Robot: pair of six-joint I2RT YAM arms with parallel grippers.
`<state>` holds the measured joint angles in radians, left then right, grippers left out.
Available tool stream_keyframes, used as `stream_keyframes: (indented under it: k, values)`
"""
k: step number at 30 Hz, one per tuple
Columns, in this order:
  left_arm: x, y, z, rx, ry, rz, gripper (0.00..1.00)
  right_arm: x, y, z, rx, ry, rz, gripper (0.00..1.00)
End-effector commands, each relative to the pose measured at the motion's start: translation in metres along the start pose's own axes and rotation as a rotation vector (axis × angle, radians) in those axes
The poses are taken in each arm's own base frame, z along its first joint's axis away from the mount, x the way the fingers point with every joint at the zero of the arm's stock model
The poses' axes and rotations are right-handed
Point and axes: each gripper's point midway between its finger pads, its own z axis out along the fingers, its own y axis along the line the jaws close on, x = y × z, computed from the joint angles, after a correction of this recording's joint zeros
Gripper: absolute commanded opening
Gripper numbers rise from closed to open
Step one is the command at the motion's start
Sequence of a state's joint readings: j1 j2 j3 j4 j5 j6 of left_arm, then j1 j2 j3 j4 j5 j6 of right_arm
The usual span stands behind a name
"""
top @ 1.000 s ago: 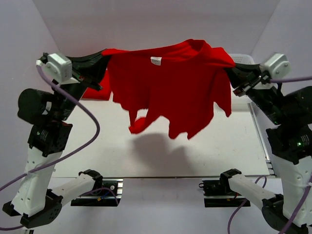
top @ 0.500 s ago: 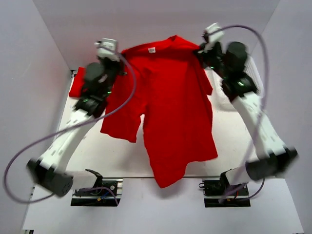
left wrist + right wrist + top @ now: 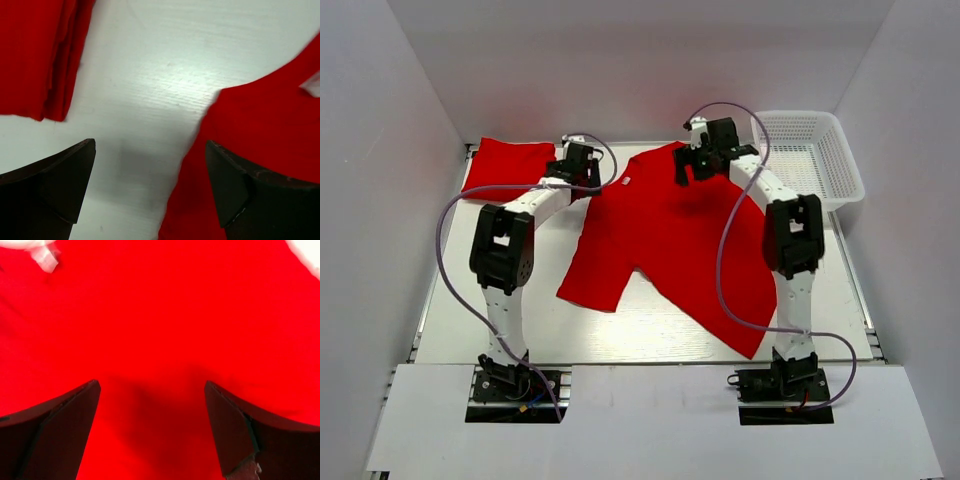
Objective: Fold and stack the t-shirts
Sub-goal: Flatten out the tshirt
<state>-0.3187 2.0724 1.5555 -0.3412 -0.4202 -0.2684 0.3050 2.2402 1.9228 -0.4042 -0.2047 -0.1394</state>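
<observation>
One red t-shirt (image 3: 670, 240) lies spread on the table, collar and white tag (image 3: 628, 181) toward the far side, hem near the front edge. A second, folded t-shirt (image 3: 505, 165) rests at the far left. My left gripper (image 3: 584, 170) hovers open by the spread shirt's left shoulder. In the left wrist view that gripper (image 3: 150, 150) has bare table between its fingers, the shirt's edge (image 3: 265, 130) under the right one, and the folded shirt (image 3: 35, 55) at upper left. My right gripper (image 3: 692, 160) is open above the right shoulder, only red cloth (image 3: 160, 330) below it (image 3: 150, 387).
A white mesh basket (image 3: 810, 155) stands at the far right corner, just right of my right arm. White walls close the table on three sides. Bare tabletop (image 3: 510, 310) shows left of the spread shirt.
Both grippers have opened and let go of the shirt they held up. The shirt has dropped flat onto the table, and both arms have stretched low toward the far side.
</observation>
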Motion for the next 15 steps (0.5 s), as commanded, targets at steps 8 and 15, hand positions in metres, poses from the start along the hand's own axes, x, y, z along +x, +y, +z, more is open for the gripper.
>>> stream_keyframes:
  k: [8, 15]
  values:
    - [-0.045, -0.079, -0.04, 0.405, -0.132, 0.032, 1.0, 0.017, 0.018, -0.087, 0.09, -0.088, 0.236, 0.9]
    - [0.0, -0.105, -0.004, 0.48, 0.007, 0.06, 1.0, 0.06, 0.009, -0.073, 0.117, 0.008, 0.358, 0.9]
